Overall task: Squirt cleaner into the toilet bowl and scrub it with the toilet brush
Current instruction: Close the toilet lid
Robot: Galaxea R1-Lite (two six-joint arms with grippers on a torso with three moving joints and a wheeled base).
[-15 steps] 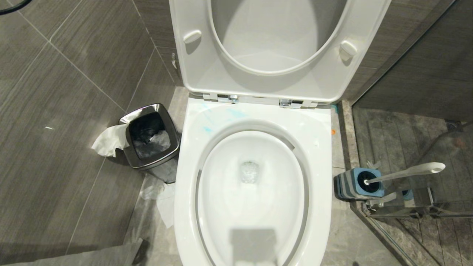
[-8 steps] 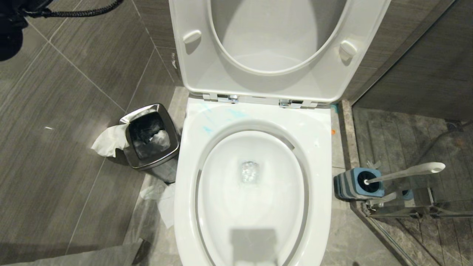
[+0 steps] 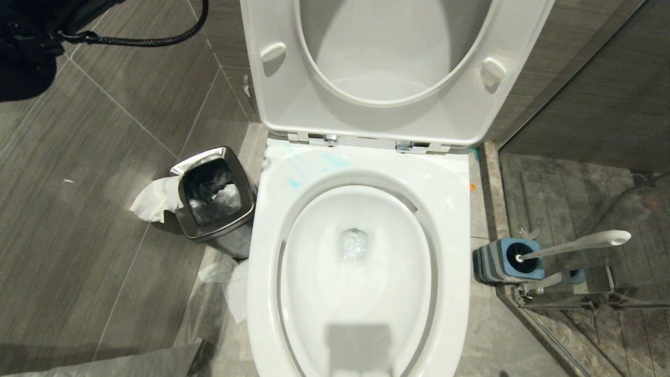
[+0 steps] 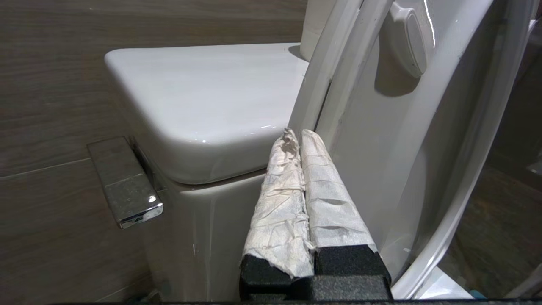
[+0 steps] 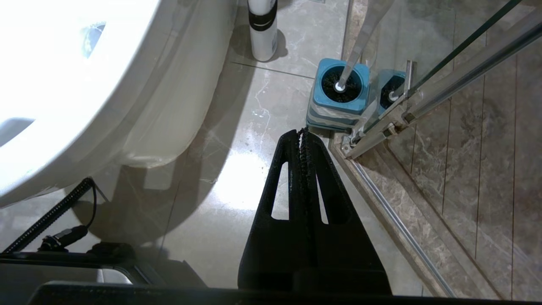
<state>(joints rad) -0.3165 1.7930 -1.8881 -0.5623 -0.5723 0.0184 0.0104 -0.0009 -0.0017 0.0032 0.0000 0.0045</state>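
The white toilet bowl (image 3: 451, 209) stands open in the middle of the head view, with water at its bottom. Faint turquoise smears of cleaner (image 3: 294, 183) mark the rim's back left. The toilet brush (image 3: 576, 244) leans out of its grey, blue-topped holder (image 3: 505, 260) on the floor to the right, against the glass. My left gripper (image 4: 296, 135) is shut with nothing in it, its fingers wrapped in white paper, and it points at the gap between the tank (image 4: 203, 101) and the raised lid. My right gripper (image 5: 303, 132) is shut and hangs over the floor just short of the brush holder (image 5: 338, 91).
A steel waste bin (image 3: 214, 201) with tissue (image 3: 153, 200) draped over its side stands left of the bowl. The raised seat and lid (image 3: 272, 104) stand behind the bowl. A chrome flush lever (image 4: 125, 182) juts from the tank. A white bottle (image 5: 262, 29) and a glass partition (image 5: 444, 72) are near the brush.
My left arm and its cable have come into the top left corner of the head view and reached further right. The toilet, bin and brush have not moved.
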